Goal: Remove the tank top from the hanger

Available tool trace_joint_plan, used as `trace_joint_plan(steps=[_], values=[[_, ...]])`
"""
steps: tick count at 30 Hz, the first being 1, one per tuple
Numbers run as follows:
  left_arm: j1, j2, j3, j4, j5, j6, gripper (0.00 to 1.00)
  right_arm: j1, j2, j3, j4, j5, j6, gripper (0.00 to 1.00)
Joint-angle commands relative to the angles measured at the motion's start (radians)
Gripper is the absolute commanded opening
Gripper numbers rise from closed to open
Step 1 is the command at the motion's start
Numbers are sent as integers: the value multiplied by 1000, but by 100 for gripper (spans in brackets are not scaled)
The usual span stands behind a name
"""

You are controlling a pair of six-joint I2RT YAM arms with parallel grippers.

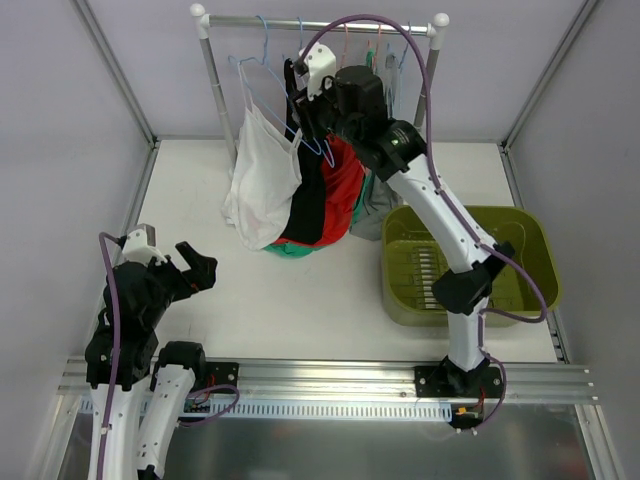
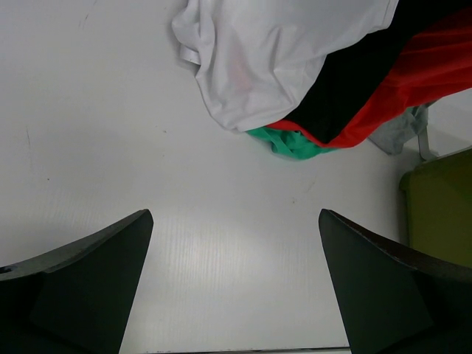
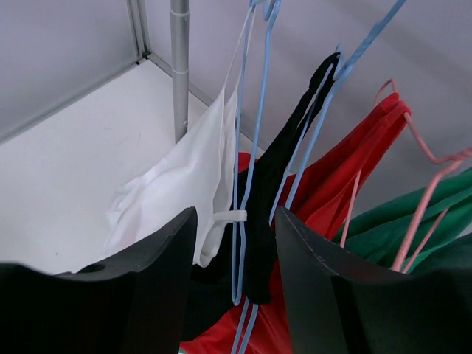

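Observation:
Several tank tops hang on hangers from a rail (image 1: 320, 24): white (image 1: 262, 180), black (image 1: 308, 205), red (image 1: 345, 185), with green and grey behind. My right gripper (image 1: 312, 125) is up at the rack. In the right wrist view it (image 3: 234, 221) is half open and closing, and its jaws straddle the black top's strap (image 3: 284, 177) and a thin blue hanger wire (image 3: 236, 251). The white top (image 3: 184, 177) hangs just left of it. My left gripper (image 1: 185, 265) is open and empty, well above the table at the near left (image 2: 234, 221).
An olive green bin (image 1: 520, 235) stands on the table at the right, beside the right arm. The rack's left post (image 3: 179, 66) stands behind the white top. The garment hems (image 2: 287, 140) bunch on the table under the rack. White walls enclose the table.

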Motion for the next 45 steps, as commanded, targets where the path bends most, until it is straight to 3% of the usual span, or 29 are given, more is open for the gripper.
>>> trace_joint_plan(steps=[1,14,17,18,23,27,45], values=[[-8,21,-5,36,12,7,99,-17,29,57,107,2,-46,50],[-8,24,-5,37,13,8,99,-65,188,84,207,-62,-21,47],[-8,27,-5,39,15,8,99,-65,196,79,230,-62,-8,36],[-8,29,-5,39,15,8,99,-65,196,71,237,-60,5,27],[-8,27,-7,39,17,8,99,-65,189,62,260,-62,41,22],[-8,24,-7,39,17,10,99,-62,162,45,274,-94,103,1],[-8,6,-8,42,18,8,99,-25,-80,-128,362,-62,236,0]])
